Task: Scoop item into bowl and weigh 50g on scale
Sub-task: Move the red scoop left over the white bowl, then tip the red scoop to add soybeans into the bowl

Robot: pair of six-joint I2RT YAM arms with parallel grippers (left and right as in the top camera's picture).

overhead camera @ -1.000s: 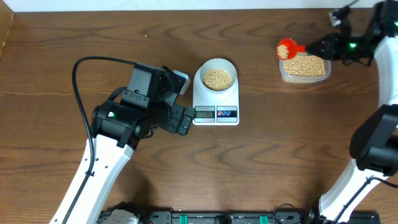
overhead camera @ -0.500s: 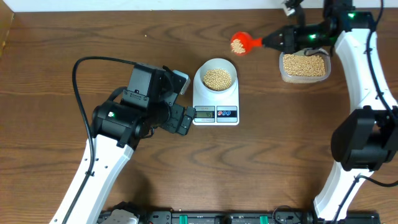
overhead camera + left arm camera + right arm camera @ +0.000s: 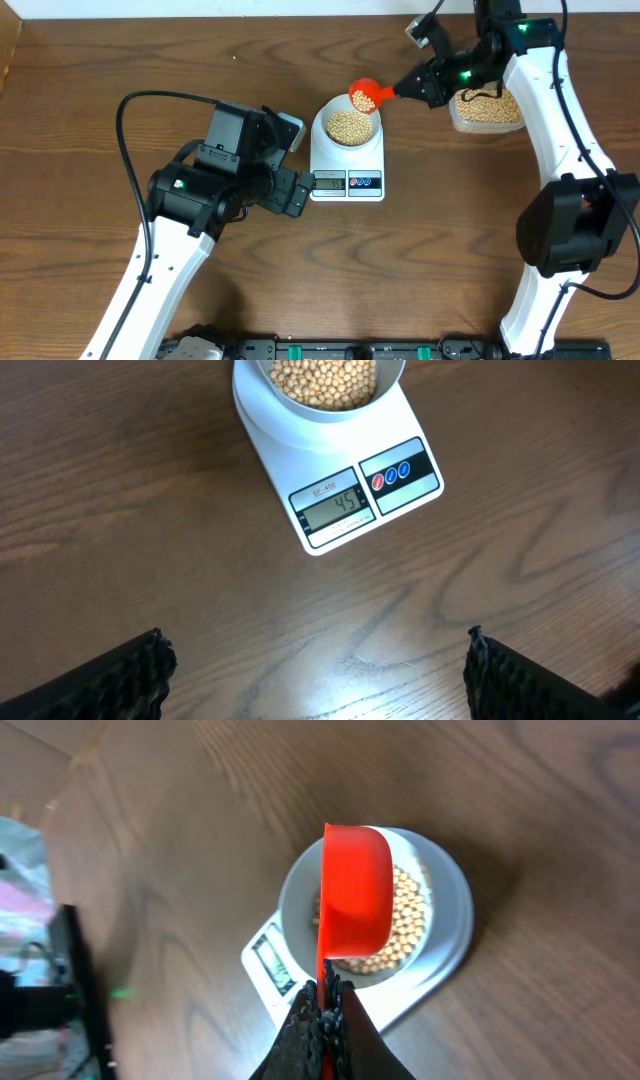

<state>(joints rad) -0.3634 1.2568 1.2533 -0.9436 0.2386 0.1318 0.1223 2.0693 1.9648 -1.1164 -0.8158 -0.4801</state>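
The left gripper (image 3: 320, 682) waits wide open near the scale (image 3: 365, 495), which shows 45. The bowl (image 3: 317, 124) on it holds beans (image 3: 349, 127). The right gripper (image 3: 425, 85), shut tight on the red scoop (image 3: 363, 95), has just carried it from the tub (image 3: 488, 112) to over the bowl. Only a few more beans are needed, so tip gently.

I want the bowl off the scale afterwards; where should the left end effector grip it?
Probably the bowl by its left rim, from above: the wall is thin, bare above the beans, while the red scoop hangs over the far right edge.
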